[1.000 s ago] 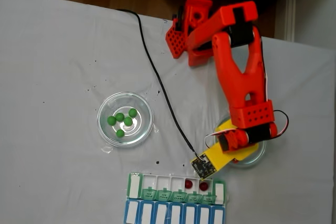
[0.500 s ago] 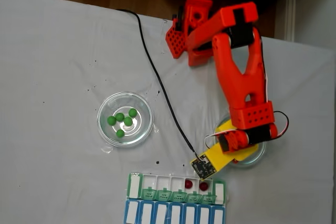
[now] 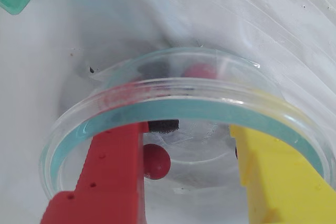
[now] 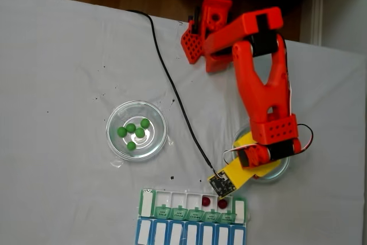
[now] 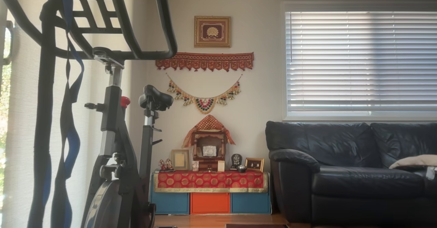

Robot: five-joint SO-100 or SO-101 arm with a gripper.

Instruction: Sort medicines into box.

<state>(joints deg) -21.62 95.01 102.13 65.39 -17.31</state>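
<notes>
The hand [image 3: 189,161] is seen in the wrist view lowered into a clear dish [image 3: 105,114], its red finger [image 3: 113,177] on the left and its yellow finger [image 3: 278,177] on the right, spread wide with nothing held between them. A red ball [image 3: 156,161] lies on the dish floor just beside the inner edge of the red finger; whether it touches cannot be told. A second red ball [image 3: 201,71] is seen blurred through the far rim.

In the fixed view the hand [image 4: 256,164] is placed over the right dish [image 4: 282,168], with the orange arm [image 4: 262,93] reaching down from the base near the table's top edge. Just below, the box [image 4: 145,203] is set at the bottom edge, two red balls [image 4: 206,201] lying in its open white row, right of centre. Well to the left, a second dish [image 4: 136,131] holds five green balls [image 4: 131,128]. All rests on the table [image 4: 63,73], covered in white cloth.
</notes>
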